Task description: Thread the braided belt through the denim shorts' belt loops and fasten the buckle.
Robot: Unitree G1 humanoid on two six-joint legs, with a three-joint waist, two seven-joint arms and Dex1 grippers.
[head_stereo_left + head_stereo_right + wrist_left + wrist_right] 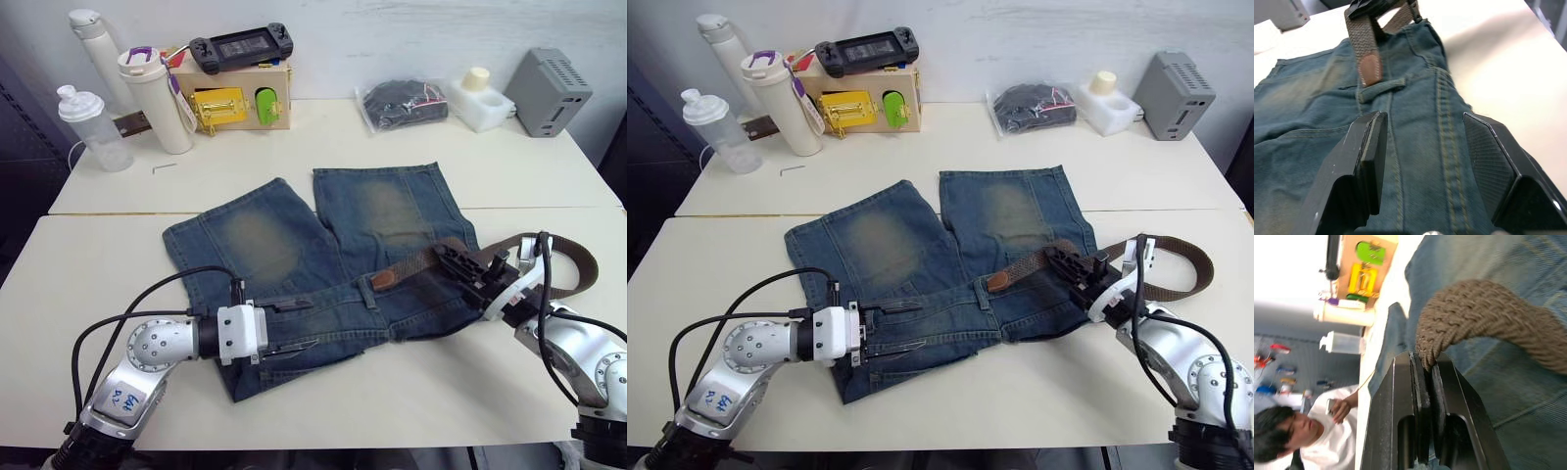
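The denim shorts (265,240) lie flat on the table, waistband toward me. The braided belt (416,262) runs across the waistband's right part and curves back in a loop (580,264) beside my right arm. Its brown leather tip (1370,68) ends just short of a belt loop (1383,88); I cannot tell if it has entered. My right gripper (1422,362) is shut on the belt's woven strap above the shorts. My left gripper (1425,120) is open, well above the left part of the waistband (294,350), with no denim between its fingers. The buckle is hidden.
At the back stand a white flask (98,49), a white tumbler (157,98), a clear bottle (90,127), a wooden box (235,98) with a yellow latch and a game console on top, a bagged dark bundle (402,103), a white block (480,98) and a grey device (549,90). A person (1327,431) shows in the right wrist view.
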